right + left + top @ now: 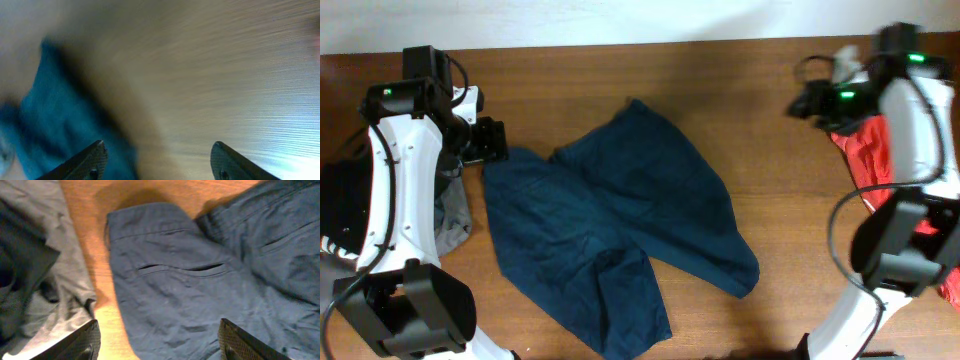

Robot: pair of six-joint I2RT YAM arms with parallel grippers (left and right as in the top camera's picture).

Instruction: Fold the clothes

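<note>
You see the navy shorts (620, 220) lying spread out in the middle of the wooden surface (740, 90), with the waistband end near the left arm; the left jaws stand apart over that waistband corner and hold nothing, beside a grey garment (60, 255). The right jaws also stand apart and hold nothing, over bare wood apart from the shorts; a red cloth (865, 160) lies at the right edge.

free: bare table (740, 70) along the far edge, and a broad patch right of the shorts (620, 220) running to the near edge | narrow: wood strip between shorts and gray cloth (457, 215) at left | blocked: middle by shorts; left edge by gray cloth; right edge by red cloth (863, 152)
</note>
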